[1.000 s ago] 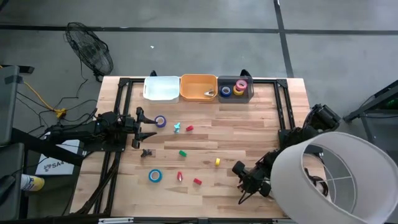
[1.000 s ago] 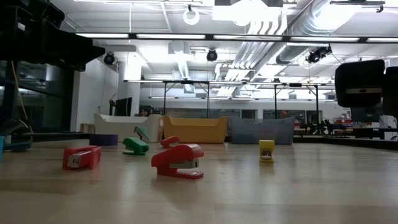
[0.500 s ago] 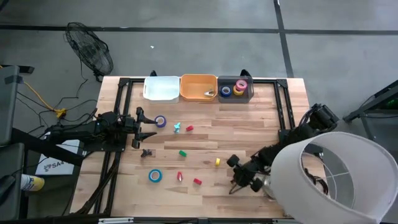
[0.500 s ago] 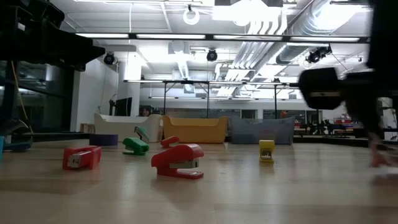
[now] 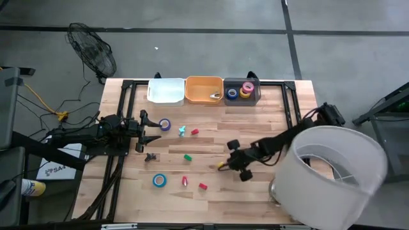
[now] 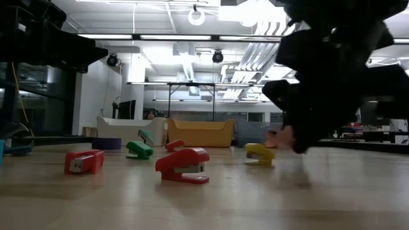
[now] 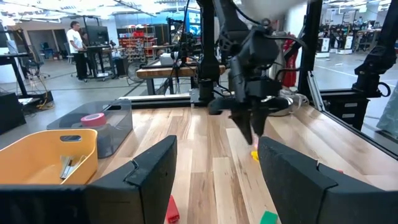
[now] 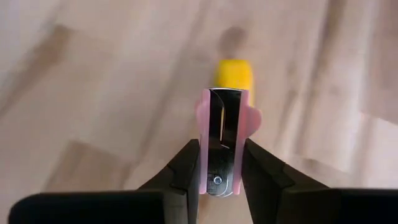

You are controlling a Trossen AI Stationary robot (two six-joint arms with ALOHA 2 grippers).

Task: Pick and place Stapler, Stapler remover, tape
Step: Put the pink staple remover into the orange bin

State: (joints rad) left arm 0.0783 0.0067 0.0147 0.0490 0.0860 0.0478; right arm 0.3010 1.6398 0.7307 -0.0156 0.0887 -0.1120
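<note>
My right gripper (image 5: 225,164) is at mid-table, shut on a pink staple remover (image 8: 224,118) with metal jaws. A yellow stapler (image 8: 234,74) lies on the wood just beyond it; whether the two touch I cannot tell. Near the table's left edge my left gripper (image 5: 151,131) waits level and open (image 7: 217,180). Loose on the table lie a purple tape roll (image 5: 165,124), a blue tape roll (image 5: 158,181), a green stapler (image 5: 188,156), a red stapler (image 5: 202,186) and a small black staple remover (image 5: 151,156). My right gripper pinches the staple remover by its two pink sides (image 8: 201,134) between the two fingers (image 8: 189,165). The fingers slant down from the table's right side. The remover's metal jaws point ahead, away from the gripper, and it hangs just above the wood (image 6: 281,137).
Three bins stand along the far edge: white (image 5: 165,91), orange (image 5: 204,89) with a metal piece inside, and dark (image 5: 242,91) with several tape rolls. More small coloured pieces (image 5: 185,181) lie at mid-table. A big white lampshade (image 5: 329,172) covers the near right corner.
My right gripper has swung from the near right corner toward the table's middle, rolling its wrist, and carried the pink staple remover up to the yellow stapler. In the low view the yellow stapler has turned from end-on to side-on and shifted a little.
</note>
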